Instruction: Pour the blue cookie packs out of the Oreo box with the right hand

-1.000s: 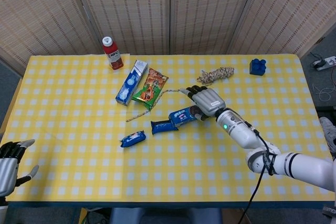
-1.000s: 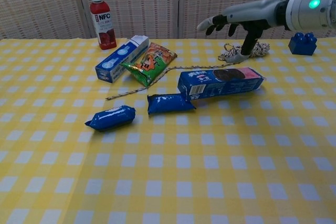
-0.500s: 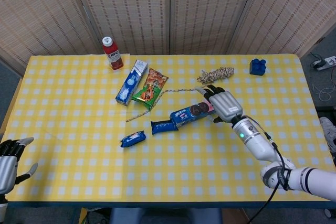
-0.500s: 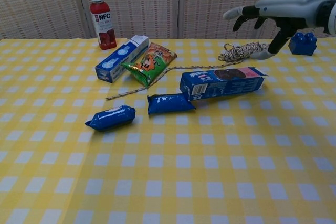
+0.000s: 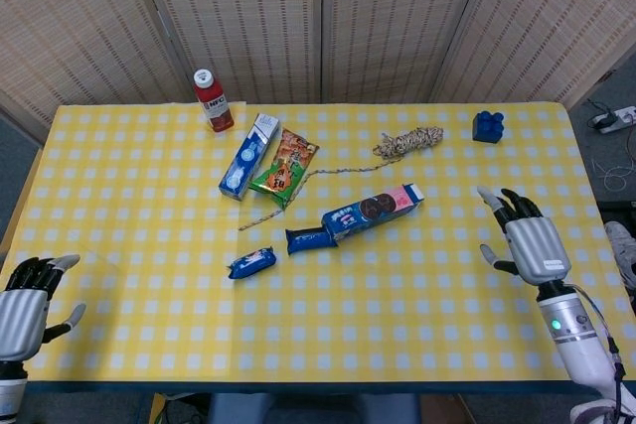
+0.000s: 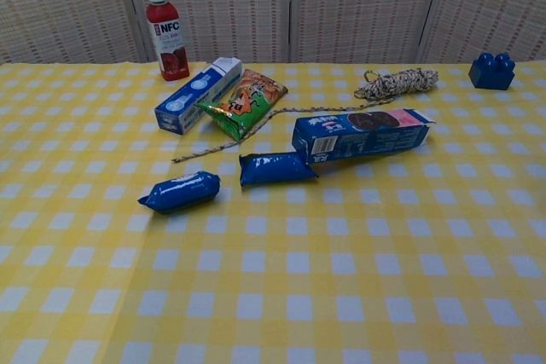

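The Oreo box lies flat on the yellow checked table, its open end toward the left. One blue cookie pack lies right at that open end. A second blue pack rests further left, apart from it. My right hand hovers near the table's right front, well clear of the box, fingers spread and holding nothing. My left hand is at the front left corner, fingers apart, also holding nothing. Neither hand shows in the chest view.
At the back stand a red NFC bottle, a blue-white carton, a green-orange snack bag, a rope coil and a blue toy brick. A thin rope strand runs left of the box.
My right hand has drawn back toward the right front edge, leaving the chest view. The box still lies flat; both packs stayed put.
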`<action>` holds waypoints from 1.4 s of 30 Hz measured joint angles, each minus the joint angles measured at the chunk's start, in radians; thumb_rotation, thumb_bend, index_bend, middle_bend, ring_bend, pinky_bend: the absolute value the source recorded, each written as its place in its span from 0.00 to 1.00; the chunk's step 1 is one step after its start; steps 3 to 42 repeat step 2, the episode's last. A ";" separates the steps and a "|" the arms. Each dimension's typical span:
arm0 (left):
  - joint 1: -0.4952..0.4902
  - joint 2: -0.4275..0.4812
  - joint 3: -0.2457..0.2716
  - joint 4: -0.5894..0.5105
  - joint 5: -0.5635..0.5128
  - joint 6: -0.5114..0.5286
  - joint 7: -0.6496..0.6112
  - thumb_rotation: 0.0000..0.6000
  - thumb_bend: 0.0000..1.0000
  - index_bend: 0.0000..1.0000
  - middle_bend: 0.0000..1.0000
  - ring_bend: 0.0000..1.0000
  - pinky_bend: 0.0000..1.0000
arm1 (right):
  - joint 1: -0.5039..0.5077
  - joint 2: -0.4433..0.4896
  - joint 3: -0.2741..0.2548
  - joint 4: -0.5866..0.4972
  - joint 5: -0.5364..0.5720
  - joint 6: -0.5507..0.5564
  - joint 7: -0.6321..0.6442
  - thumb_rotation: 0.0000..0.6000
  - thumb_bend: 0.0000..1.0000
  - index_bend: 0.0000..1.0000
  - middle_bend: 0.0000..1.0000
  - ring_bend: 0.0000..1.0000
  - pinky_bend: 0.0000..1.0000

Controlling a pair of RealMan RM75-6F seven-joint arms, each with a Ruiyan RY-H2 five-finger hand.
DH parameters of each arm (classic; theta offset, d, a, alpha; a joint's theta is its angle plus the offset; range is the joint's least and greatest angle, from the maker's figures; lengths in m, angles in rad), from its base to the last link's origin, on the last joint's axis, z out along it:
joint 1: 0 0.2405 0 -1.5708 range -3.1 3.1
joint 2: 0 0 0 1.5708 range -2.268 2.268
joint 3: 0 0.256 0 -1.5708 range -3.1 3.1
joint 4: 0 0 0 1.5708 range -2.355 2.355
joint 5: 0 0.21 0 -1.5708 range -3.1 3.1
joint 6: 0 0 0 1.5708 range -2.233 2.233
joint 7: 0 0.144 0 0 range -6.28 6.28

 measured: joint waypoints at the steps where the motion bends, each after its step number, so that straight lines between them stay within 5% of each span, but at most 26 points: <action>1: -0.001 -0.001 0.000 -0.002 0.000 -0.001 0.004 1.00 0.27 0.26 0.25 0.19 0.12 | -0.023 0.004 -0.006 0.001 -0.007 0.020 0.018 1.00 0.28 0.08 0.24 0.10 0.15; 42: -0.003 -0.001 0.000 -0.003 0.000 -0.002 0.008 1.00 0.27 0.26 0.25 0.19 0.12 | -0.051 0.009 -0.013 0.002 -0.014 0.041 0.043 1.00 0.28 0.08 0.24 0.11 0.15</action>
